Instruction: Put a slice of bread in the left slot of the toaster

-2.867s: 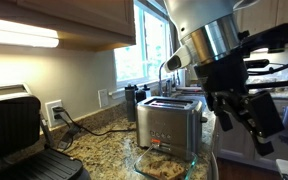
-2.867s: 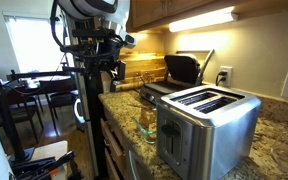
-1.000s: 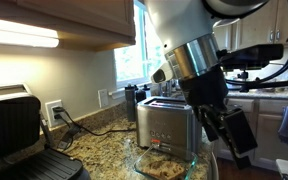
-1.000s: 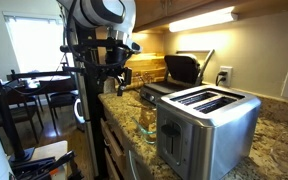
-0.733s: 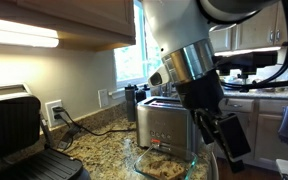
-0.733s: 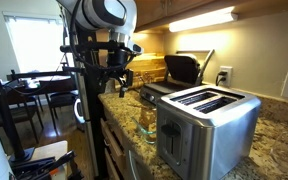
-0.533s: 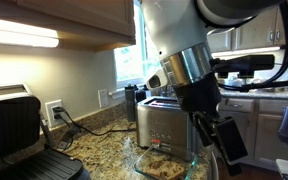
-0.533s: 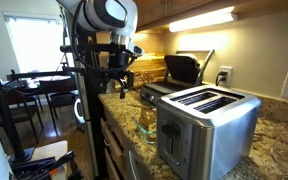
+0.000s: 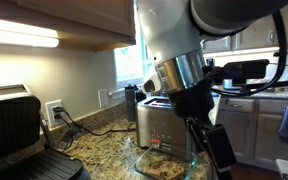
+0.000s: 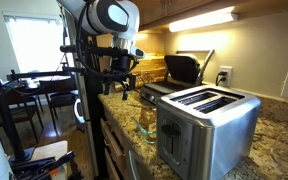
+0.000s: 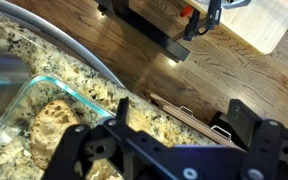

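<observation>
One tan-brown, grainy slice of bread [image 11: 52, 118] lies flat inside a clear rectangular glass dish [image 11: 79, 90]. The dish sits on the speckled granite countertop [image 11: 74, 60] close to its curved front edge, just in front of the boxy brushed stainless-steel two-slot toaster [image 9: 167, 125]. More bread seems to lie beside or under the slice, but the glass glare makes it hard to tell how many pieces.

In the wrist view the black two-finger gripper [image 11: 169, 135] hangs with its fingers spread wide and nothing between them. It is out past the dish, over the counter's front edge.

The slice should be very light, soft and crumbly. A hard squeeze would likely dent or tear it, and its porous face should give the pads decent grip. Because it lies flat against the glass, it offers little to pinch from straight above. The best hold is probably across its thickness at an exposed crust edge, where the crust is stiffest, with one finger slipped beneath. The dish walls leave little room, and the glass could slide on the granite if bumped. Held by one edge, the slice may droop, which would complicate lining it up with a narrow slot.
</observation>
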You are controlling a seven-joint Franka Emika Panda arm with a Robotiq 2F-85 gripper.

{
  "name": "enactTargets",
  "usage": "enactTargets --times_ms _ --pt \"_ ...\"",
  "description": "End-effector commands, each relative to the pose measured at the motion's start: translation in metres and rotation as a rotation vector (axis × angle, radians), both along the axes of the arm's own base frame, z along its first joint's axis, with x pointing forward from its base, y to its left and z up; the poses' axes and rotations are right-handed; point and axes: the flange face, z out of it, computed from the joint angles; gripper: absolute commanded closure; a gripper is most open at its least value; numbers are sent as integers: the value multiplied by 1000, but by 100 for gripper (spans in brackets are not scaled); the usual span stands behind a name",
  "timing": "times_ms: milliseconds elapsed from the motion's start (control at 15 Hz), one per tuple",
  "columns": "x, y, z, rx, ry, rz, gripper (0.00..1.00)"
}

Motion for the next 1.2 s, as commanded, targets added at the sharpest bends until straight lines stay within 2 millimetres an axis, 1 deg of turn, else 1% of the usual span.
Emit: enactTargets --times_ms 0,600,1133 --pt "8 8 -3 25 -17 -25 0" --pt "28 13 -18 54 -37 -38 0" --pt "44 11 -31 74 -41 -54 0"
